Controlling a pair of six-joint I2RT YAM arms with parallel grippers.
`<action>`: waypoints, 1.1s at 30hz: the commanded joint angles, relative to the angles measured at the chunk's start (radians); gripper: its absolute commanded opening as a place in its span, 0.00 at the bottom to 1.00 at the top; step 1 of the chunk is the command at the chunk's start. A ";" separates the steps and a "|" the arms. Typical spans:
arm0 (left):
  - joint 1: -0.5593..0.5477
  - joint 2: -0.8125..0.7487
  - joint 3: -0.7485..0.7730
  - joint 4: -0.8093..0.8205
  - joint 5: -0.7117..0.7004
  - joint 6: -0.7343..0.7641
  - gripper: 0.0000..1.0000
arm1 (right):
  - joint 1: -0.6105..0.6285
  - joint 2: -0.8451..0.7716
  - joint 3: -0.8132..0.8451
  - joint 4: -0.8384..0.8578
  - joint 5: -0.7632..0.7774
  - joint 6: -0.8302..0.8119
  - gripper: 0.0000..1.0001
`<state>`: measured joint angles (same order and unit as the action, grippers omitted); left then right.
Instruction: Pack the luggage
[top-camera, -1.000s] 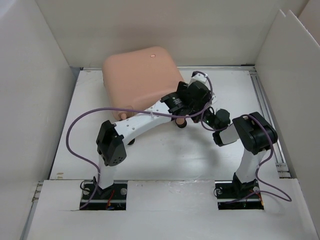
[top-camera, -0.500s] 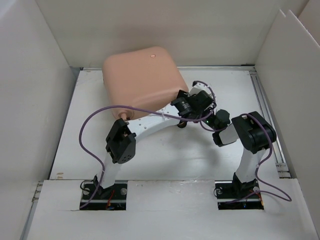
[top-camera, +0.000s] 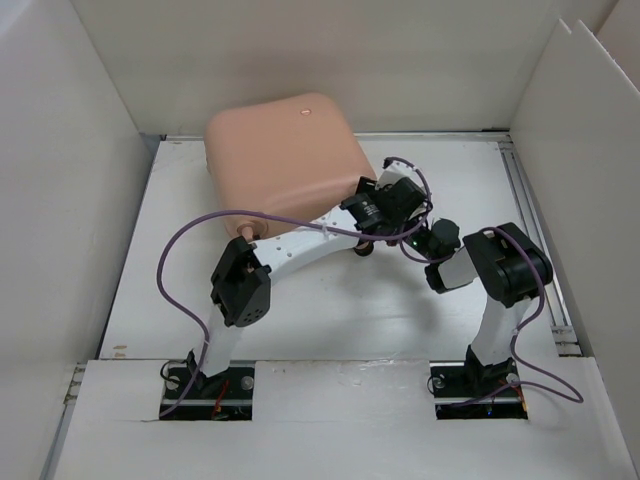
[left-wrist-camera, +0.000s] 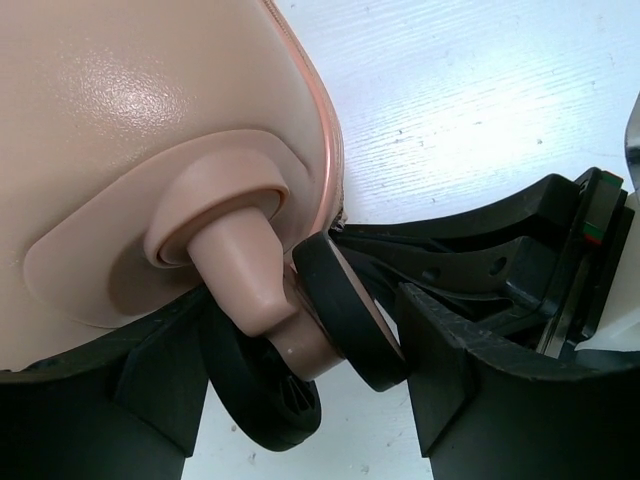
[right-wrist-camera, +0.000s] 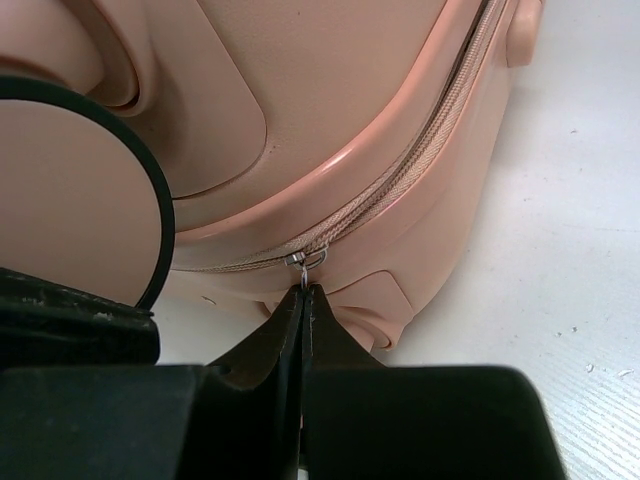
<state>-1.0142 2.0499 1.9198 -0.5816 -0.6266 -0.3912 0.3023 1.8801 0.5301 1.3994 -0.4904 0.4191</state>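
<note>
Closed suitcase (top-camera: 285, 150), seen from above. The salmon-pink shell is shown lying flat on the white table (top-camera: 330, 310), in the far left-of-centre part, with its back edge near the rear wall. Its near right corner is met by both arms.

Corner detail, left wrist view. A wheel (left-wrist-camera: 345, 315) (a twin caster, black tyres on a pink hub) is carried on a short pink stem set into a recess of the shell (left-wrist-camera: 150, 120). The left gripper (left-wrist-camera: 305, 335) is placed around this wheel, one dark finger on each side, the jaws standing apart. Whether the fingers press on the tyres cannot be told. The right gripper's fingers (left-wrist-camera: 440, 265) are seen at the right of this view, pointing at the seam of the suitcase.

Seam detail, right wrist view. The zipper (right-wrist-camera: 400, 190) is shown running along the rounded edge of the shell (right-wrist-camera: 330, 100), its pink teeth still apart above and to the right of the slider. The small metal zipper pull (right-wrist-camera: 305, 262) hangs at the lower bend of the seam. The right gripper (right-wrist-camera: 303, 292) is closed, its two black fingertips pressed together just beneath the slider, and the thin tab of the pull is pinched between them. The wheel (right-wrist-camera: 60, 200) fills the left of this view.

Surroundings. The left arm (top-camera: 290, 250) and right arm (top-camera: 500, 290) are trailed by purple cables (top-camera: 165, 270), and the table is enclosed by white panels (top-camera: 60, 200).
</note>
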 joint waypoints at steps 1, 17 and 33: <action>0.057 -0.016 -0.030 0.035 -0.074 -0.005 0.37 | 0.034 0.034 0.005 0.328 -0.096 0.012 0.00; 0.129 -0.184 -0.332 0.106 -0.004 0.115 0.00 | -0.029 -0.163 0.028 -0.215 -0.021 -0.272 0.00; 0.235 -0.448 -0.588 0.186 0.438 0.405 0.00 | -0.097 -0.159 0.281 -0.557 0.119 -0.439 0.00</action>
<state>-0.8318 1.6711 1.3808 -0.2295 -0.1646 -0.1764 0.2905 1.7279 0.7433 0.8059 -0.6140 0.0383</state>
